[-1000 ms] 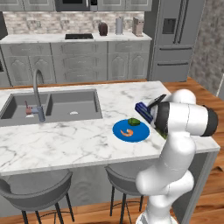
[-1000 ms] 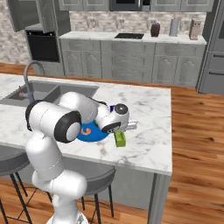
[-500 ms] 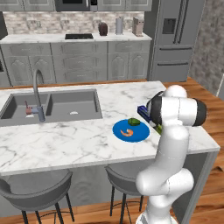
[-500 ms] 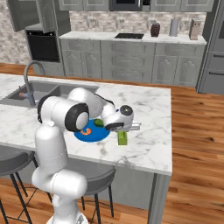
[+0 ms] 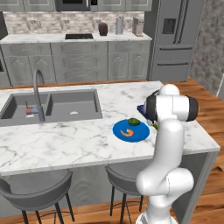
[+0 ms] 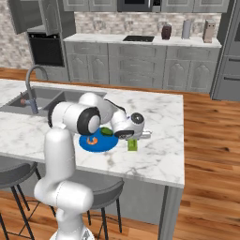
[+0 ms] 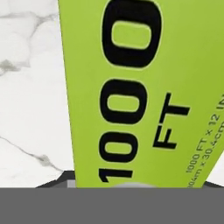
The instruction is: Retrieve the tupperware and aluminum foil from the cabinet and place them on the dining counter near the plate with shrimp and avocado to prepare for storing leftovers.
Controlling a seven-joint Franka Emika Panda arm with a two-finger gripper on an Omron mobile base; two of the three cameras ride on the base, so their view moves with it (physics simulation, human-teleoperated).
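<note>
I have the aluminum foil [image 6: 132,144] down at the bench [image 6: 164,154], just beside the blue plate with shrimp and avocado [image 6: 96,142], at about three o'clock of it in the right base view. The claw [image 6: 139,135] sits right over the box; my hand view is green label and marble, and I cannot tell whether the jaws grip it or have let go. I judge this the placing step. Next: confirm release, lift clear, then fetch the tupperware.
</note>
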